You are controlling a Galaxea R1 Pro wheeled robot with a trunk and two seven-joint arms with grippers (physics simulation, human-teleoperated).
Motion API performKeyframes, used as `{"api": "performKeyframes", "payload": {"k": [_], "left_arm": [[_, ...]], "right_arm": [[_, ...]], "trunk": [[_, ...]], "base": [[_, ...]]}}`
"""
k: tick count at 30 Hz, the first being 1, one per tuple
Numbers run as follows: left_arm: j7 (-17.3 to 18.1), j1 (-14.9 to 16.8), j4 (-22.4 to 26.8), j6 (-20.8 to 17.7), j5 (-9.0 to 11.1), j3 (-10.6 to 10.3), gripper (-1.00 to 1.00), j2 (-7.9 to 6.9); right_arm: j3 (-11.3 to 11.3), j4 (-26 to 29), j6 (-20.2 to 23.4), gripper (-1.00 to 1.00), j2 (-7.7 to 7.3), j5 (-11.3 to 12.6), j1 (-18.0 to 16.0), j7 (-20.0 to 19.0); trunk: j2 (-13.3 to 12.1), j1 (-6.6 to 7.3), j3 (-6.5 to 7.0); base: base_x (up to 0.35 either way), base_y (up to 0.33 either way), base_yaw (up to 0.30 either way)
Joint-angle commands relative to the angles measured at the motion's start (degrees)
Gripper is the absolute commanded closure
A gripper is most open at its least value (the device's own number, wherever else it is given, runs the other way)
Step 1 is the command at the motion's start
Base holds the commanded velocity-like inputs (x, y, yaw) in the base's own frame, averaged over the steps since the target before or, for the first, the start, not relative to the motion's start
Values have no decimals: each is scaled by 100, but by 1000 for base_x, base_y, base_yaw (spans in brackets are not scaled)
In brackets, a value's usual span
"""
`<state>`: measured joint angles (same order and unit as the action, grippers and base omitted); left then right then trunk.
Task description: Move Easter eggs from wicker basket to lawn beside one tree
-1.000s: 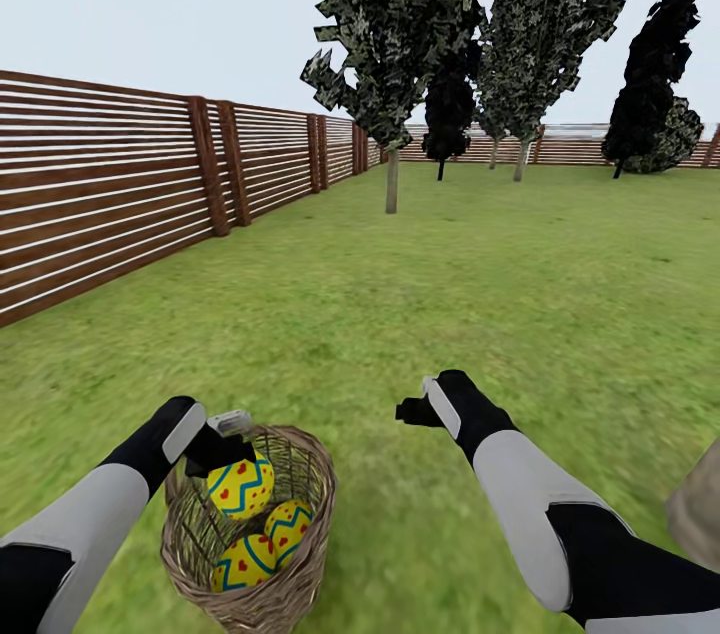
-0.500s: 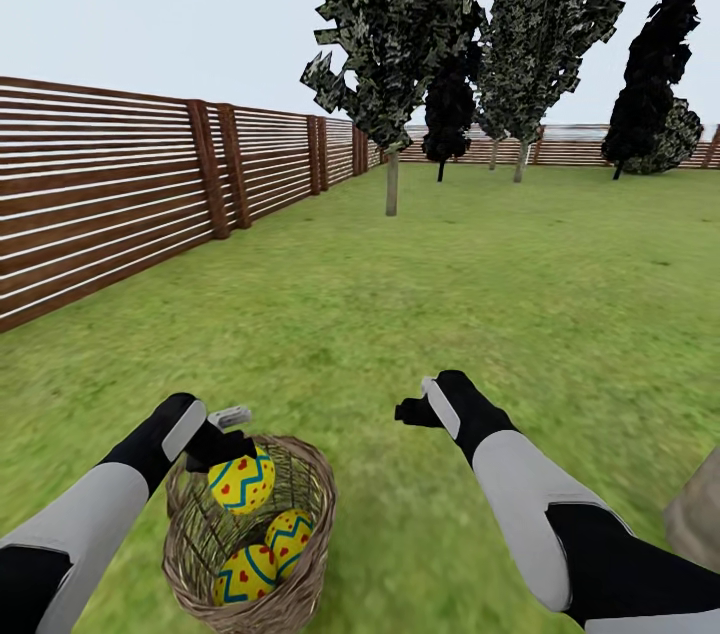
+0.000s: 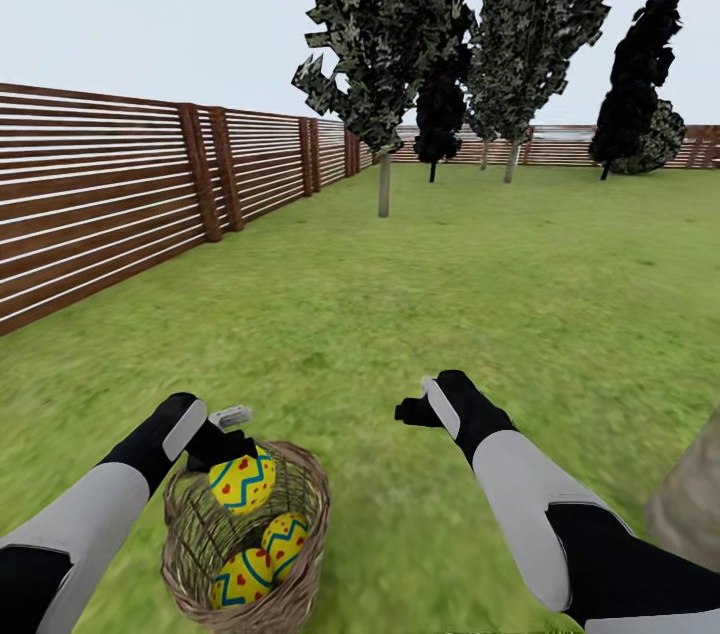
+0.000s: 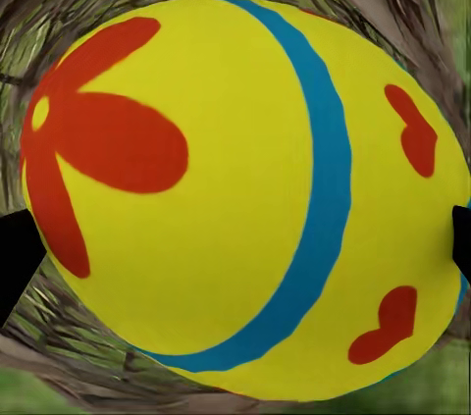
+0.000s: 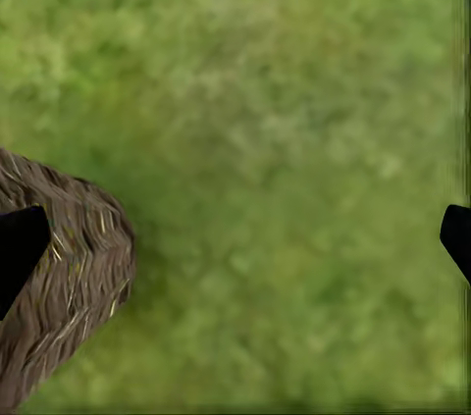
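My left gripper (image 3: 230, 446) is shut on one yellow Easter egg (image 3: 243, 484) with blue zigzags and red marks, holding it at the rim of the wicker basket (image 3: 190, 554). In the left wrist view that egg (image 4: 235, 189) sits between the black fingertips, with wicker behind it. Two more eggs (image 3: 285, 539) (image 3: 243, 579) lie in the basket, which stands on the lawn (image 3: 450, 294). My right gripper (image 3: 412, 411) hovers open over grass to the right of the basket, and its wrist view catches the basket's rim (image 5: 69, 278). A thick grey-brown tree trunk (image 3: 690, 509) stands at the lower right edge.
A brown slatted fence (image 3: 100, 194) runs along the left and across the far end. A thin-trunked leafy tree (image 3: 384, 184) and dark cypress-like trees (image 3: 630, 114) stand far ahead. Open grass lies between them and me.
The whole view has shifted a little, so the camera moved. The basket now sits lower relative to my left gripper, and the held egg is higher above the other two.
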<state>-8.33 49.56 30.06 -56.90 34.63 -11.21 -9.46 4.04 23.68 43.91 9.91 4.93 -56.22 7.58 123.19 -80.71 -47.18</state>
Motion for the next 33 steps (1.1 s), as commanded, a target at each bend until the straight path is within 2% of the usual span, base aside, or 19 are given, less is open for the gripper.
{"api": "performKeyframes", "payload": {"k": [1, 8, 20, 26, 33], "left_arm": [[-50, 1, 19, -14, 62, -44, 100, -11], [-49, 1, 34, -14, 62, -42, 100, -19], [-47, 1, 35, -23, 62, -39, 100, -21], [-61, 1, 185, -23, 61, -38, 100, -23], [-96, 1, 255, -15, 53, -36, 100, -63]], "right_arm": [[34, 5, 13, -100, 8, 52, -3, 50], [35, 5, 13, -100, 2, 52, -3, 50], [35, 5, 13, -100, 2, 52, -3, 50], [35, -2, 13, -100, 2, 52, -3, 50], [35, -3, 13, -100, 2, 52, -3, 50]], "trunk": [[-39, 24, 12], [-320, 177, 138], [-801, 441, 353], [-1042, 573, 461], [-1322, 726, 587]], "base": [[-12, 0, -254], [-85, 0, -257], [-256, 0, -38], [-330, 0, -218], [-62, 0, -154]]}}
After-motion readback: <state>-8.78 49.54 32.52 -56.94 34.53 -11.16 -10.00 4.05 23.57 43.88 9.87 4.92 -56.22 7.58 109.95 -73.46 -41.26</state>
